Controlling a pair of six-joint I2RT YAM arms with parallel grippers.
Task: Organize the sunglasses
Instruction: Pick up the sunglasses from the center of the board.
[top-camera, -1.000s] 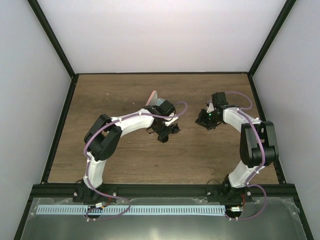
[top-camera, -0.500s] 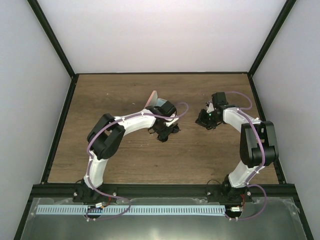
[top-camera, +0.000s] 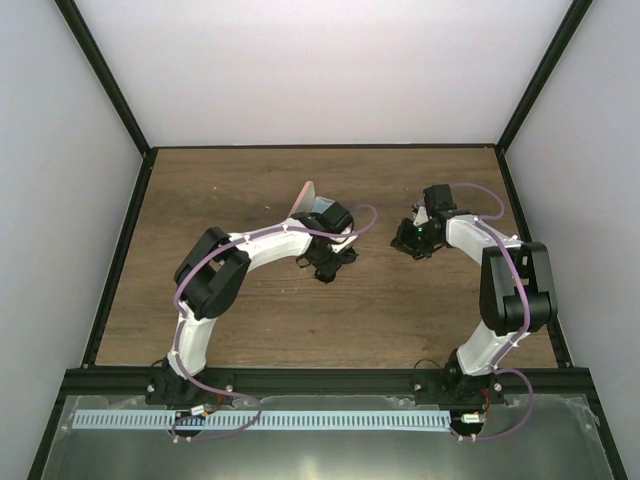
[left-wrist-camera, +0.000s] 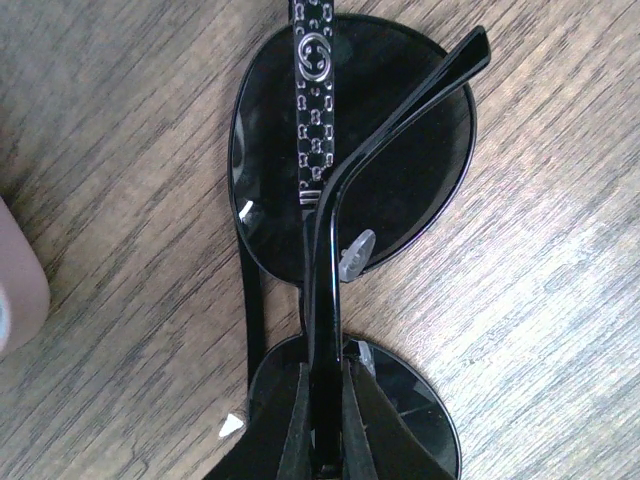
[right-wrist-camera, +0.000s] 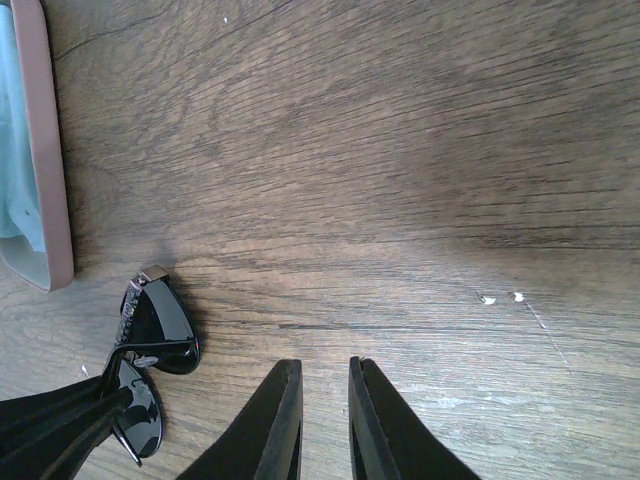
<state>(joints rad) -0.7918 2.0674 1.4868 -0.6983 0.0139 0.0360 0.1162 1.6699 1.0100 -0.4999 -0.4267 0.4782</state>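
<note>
Wood-grain table (top-camera: 200, 300), pale walls on three sides.

Item: sunglasses (left-wrist-camera: 390, 180), black, thin-framed, dark lenses. They lie about mid-table, inner face and nose pads up. One patterned temple is folded across the far lens. The other temple slants back toward the wrist.

Holder: left end effector (left-wrist-camera: 322, 400), fingers drawn narrow and pinched on that slanting temple, above the near lens. The pair's long axis, lens to lens, runs straight out from this end effector along its line of reach. The left arm is therefore the nearer one, already in contact.

Adjacent: pink case (right-wrist-camera: 50, 180), open, with light blue cloth (right-wrist-camera: 12, 130) inside. It stands near the sunglasses on their far side, apart from them.

Further out: right end effector (right-wrist-camera: 325, 375), fingers close together with a slim gap and nothing between. The sunglasses sit low and to the left in its view, well apart from it.

Not determinable:
- Whether the pair rests on the table or is slightly raised.
- The near lens, which is cut off by the left wrist view's edge.
- The pair in the overhead view, where it is largely hidden beneath the left end effector.
- The case's full outline, which is cropped in both wrist views.
</note>
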